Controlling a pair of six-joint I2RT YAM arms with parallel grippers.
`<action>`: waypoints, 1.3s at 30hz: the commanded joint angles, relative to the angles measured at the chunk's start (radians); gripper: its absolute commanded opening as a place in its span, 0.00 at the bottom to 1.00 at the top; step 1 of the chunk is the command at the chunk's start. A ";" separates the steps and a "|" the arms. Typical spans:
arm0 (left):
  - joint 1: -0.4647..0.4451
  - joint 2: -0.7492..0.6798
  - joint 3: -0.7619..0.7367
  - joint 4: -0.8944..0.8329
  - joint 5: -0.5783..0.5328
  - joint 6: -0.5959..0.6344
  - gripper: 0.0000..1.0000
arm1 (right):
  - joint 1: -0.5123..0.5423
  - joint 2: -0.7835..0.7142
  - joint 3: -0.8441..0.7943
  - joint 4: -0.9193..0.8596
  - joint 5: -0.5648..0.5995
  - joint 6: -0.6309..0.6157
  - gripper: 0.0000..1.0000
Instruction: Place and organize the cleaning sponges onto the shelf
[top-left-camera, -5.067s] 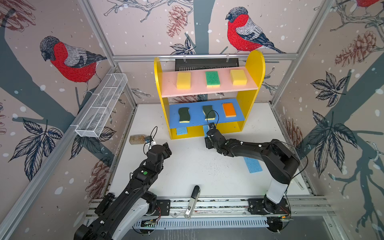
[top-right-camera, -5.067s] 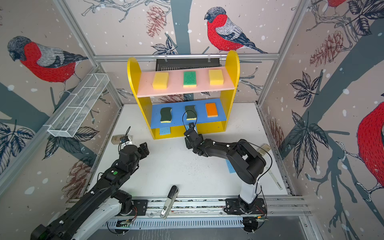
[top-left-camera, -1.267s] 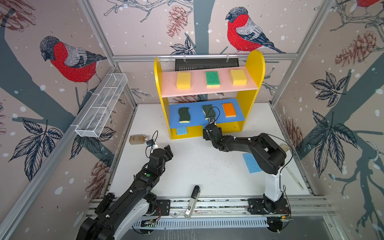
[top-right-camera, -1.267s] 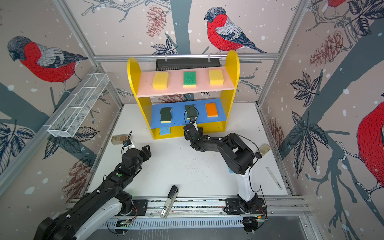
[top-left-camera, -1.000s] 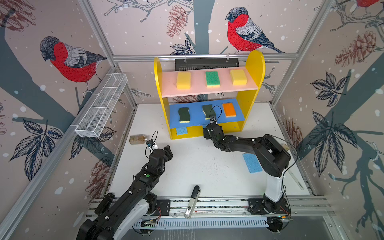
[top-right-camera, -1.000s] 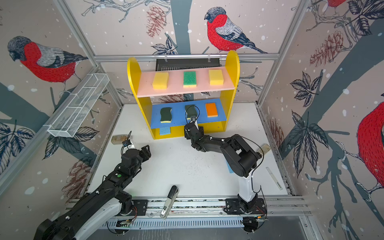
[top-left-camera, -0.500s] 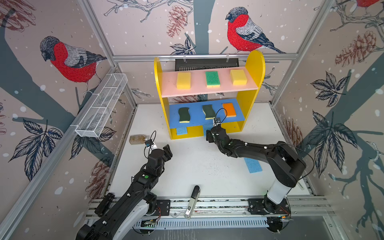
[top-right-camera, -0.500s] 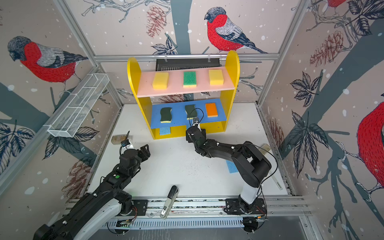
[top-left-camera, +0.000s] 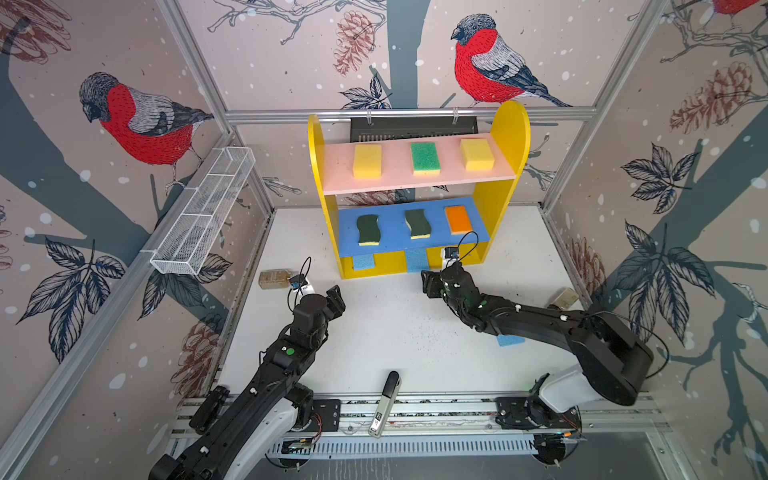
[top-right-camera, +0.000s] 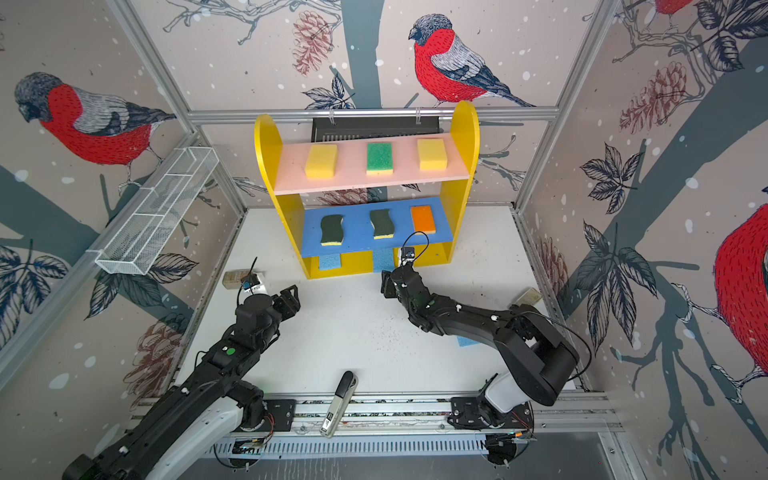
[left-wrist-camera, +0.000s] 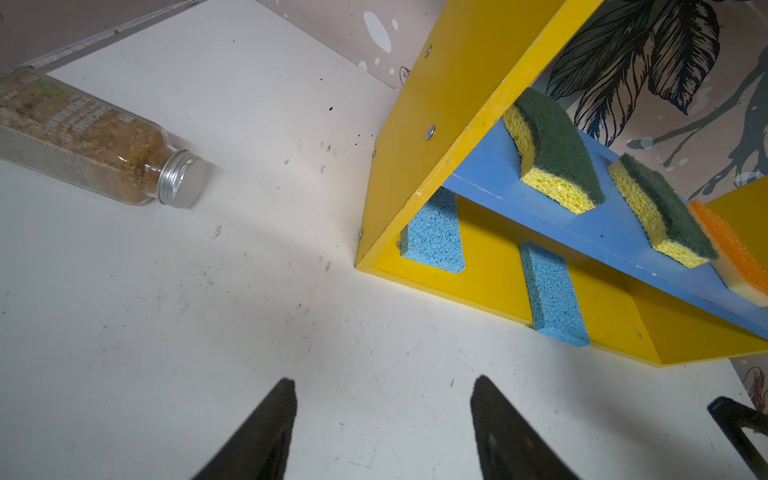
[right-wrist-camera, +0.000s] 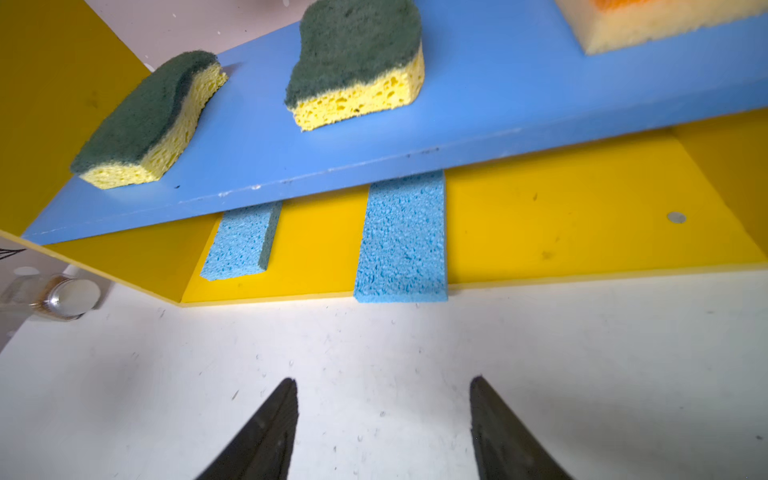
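Observation:
The shelf (top-left-camera: 509, 137) holds two yellow sponges (top-left-camera: 367, 161) (top-left-camera: 477, 154) and a green-topped one (top-left-camera: 424, 157) on its pink board. Two dark green sponges (top-left-camera: 368, 229) (top-left-camera: 418, 223) and an orange-topped one (top-left-camera: 458, 219) lie on the blue board. Two light blue sponges (right-wrist-camera: 241, 245) (right-wrist-camera: 402, 237) lie on the yellow base, the middle one overhanging its front edge. Another light blue sponge (top-left-camera: 510, 340) lies on the table, partly under my right arm. My right gripper (right-wrist-camera: 382, 384) is open and empty, a short way in front of the base. My left gripper (left-wrist-camera: 382, 382) is open and empty over bare table.
A brownish bottle (top-left-camera: 276, 277) lies on its side left of the shelf. A white wire basket (top-left-camera: 203, 216) hangs on the left wall. A black and silver tool (top-left-camera: 386, 401) lies at the front edge. A small tan object (top-left-camera: 565, 297) sits by the right wall.
My right gripper has risen a little in front of the shelf base, its jaws a little narrower, with the middle light blue sponge left on the base. The left arm has hardly moved.

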 joint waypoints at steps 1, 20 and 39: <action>0.002 0.001 0.012 -0.015 0.013 0.019 0.68 | -0.001 -0.024 -0.042 0.117 -0.049 0.067 0.62; 0.002 0.035 0.030 -0.024 -0.010 0.025 0.68 | -0.039 0.061 -0.165 0.370 -0.208 0.154 0.07; 0.002 0.125 0.022 0.037 -0.026 0.032 0.68 | -0.097 0.259 -0.167 0.571 -0.351 0.226 0.03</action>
